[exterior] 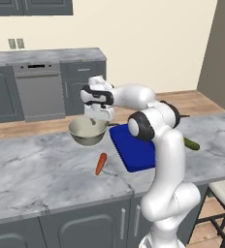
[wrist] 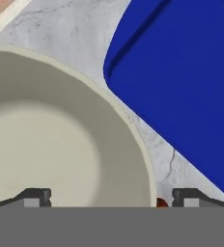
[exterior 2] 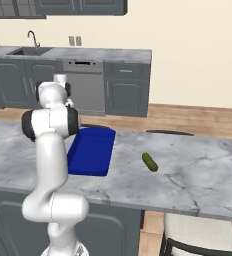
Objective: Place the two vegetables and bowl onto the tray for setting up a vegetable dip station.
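Bowl [exterior: 88, 131] sat on the marble counter [exterior: 37, 164] just left of the blue tray [exterior: 134, 150] — close beside it but a strip of bare counter showed between rim and tray edge in the hand view, so not touching as far as I could tell. Its pale inside was empty. I had the gripper [exterior: 98, 116] poised right over the bowl's tray-side rim, jaws spread to full width with nothing between them; in the hand view one fingertip [wrist: 34, 197] stood over the bowl's inside and the other [wrist: 193, 197] outside it, which I read as straddling the wall for a rim pinch, the sensible hold on a bowl too wide to span. Tray carried nothing yet. Carrot [exterior: 101, 163] lay on the counter in front of the bowl, near the tray's left corner, an easy reach for later. Cucumber [exterior 2: 149, 161] lay well apart on the tray's far right side — the longest carry, in my judgement. My estimate: task barely begun, bowl first since it needs most of the tray's room.
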You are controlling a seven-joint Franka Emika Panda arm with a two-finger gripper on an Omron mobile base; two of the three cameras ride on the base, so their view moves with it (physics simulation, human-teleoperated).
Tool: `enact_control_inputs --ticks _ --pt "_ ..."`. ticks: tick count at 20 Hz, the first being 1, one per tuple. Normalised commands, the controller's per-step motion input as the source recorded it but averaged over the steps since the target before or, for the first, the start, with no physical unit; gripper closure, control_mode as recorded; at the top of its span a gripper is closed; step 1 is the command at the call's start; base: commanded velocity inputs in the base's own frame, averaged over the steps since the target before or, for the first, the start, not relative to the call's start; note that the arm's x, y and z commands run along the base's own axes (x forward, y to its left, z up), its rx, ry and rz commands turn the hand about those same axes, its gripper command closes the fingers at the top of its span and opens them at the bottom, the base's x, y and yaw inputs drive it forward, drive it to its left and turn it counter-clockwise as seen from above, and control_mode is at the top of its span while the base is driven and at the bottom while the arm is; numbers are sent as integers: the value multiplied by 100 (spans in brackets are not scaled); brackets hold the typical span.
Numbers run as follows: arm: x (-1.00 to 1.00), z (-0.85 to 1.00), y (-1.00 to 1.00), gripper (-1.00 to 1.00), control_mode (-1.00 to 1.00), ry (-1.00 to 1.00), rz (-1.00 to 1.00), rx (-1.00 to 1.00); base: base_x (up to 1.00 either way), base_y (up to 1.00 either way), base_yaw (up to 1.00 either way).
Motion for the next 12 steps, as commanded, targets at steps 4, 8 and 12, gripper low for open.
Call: enact_control_inputs --ticks 4,8,12 --pt "0 -20 1 -100 -100 -6 0 6 0 0 0" --pt "6 -12 1 -100 -100 -5 0 2 0 0 0" --pt "10 -7 2 -100 -100 -2 0 0 0 0 0"
